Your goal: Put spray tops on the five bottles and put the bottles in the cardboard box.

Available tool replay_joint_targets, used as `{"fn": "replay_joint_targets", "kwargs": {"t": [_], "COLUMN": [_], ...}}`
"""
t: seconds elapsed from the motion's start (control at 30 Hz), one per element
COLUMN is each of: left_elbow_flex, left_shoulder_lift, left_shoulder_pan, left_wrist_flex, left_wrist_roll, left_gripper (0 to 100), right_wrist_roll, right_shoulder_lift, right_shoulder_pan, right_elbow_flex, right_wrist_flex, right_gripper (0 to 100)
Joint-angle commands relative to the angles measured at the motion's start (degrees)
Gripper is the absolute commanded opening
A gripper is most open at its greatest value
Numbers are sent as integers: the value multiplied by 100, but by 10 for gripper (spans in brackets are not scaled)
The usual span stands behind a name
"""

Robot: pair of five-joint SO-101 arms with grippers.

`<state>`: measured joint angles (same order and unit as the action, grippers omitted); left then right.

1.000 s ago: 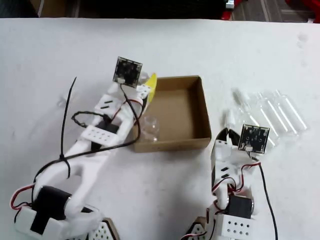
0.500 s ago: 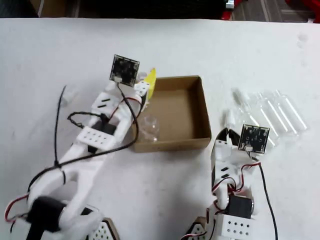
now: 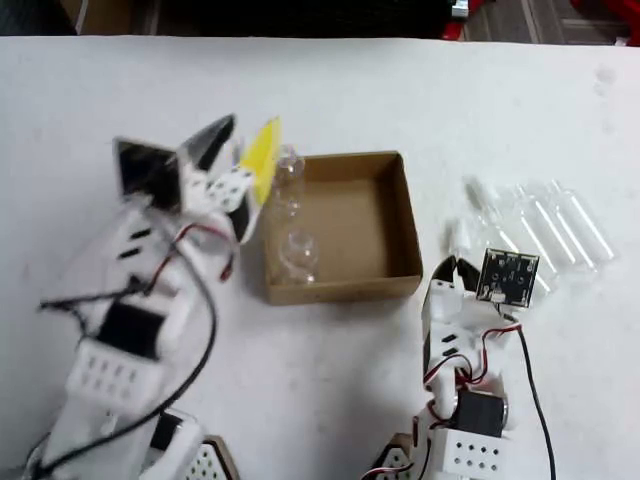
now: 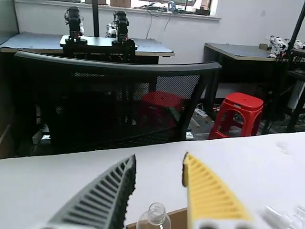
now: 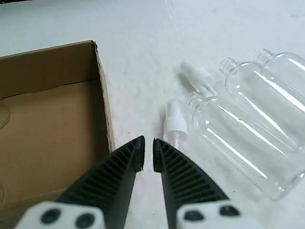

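Holds the left gripper high above the far left corner of the cardboard box, black and yellow fingers spread wide with nothing between them. Shows, directly beneath that gap and seemingly just inside the box's left wall, a clear bottle standing upright with an open neck. Stands a second clear bottle upright at the near left corner of the box, by the same wall. Rests the right gripper low beside the near right corner of the box, outside it, fingers set to a narrow slit and gripping nothing. Has two white spray tops lying loose on the white table just right of the box, one close to the right gripper's tips, the other spray top farther toward the box's far side. Lays three more clear bottles on their sides right of the box, beyond the spray tops, side by side, necks open and pointing toward those tops. Puts a black mesh chair and a red stool well beyond the box's far side, off the table.
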<state>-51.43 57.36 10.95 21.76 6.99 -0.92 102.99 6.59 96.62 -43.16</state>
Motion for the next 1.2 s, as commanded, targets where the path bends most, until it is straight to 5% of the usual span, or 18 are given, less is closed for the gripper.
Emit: {"fn": "replay_joint_targets", "kwargs": {"t": [0.0, 0.33, 0.5, 0.93, 1.17], "left_elbow_flex": [123, -976, -2699, -4457, -4563], "left_shoulder_lift": [1235, 3389, 4901, 4629, 4611], "left_shoulder_pan": [-567, -1552, -2053, -2114, -2580], "left_wrist_flex": [1125, 3719, 3815, 3745, 5020], "left_wrist_roll": [70, 62, 53, 62, 88], "left_gripper": [151, 151, 151, 151, 151], "right_wrist_roll": [-70, -70, -70, -70, -70], "right_shoulder_lift": [22, 13, 13, 13, 13], "right_shoulder_pan": [-40, -40, -40, -40, -40], "right_elbow_flex": [26, 26, 26, 26, 26], "right_wrist_flex": [-31, -31, -31, -31, -31], "right_gripper": [21, 21, 21, 21, 21]}}
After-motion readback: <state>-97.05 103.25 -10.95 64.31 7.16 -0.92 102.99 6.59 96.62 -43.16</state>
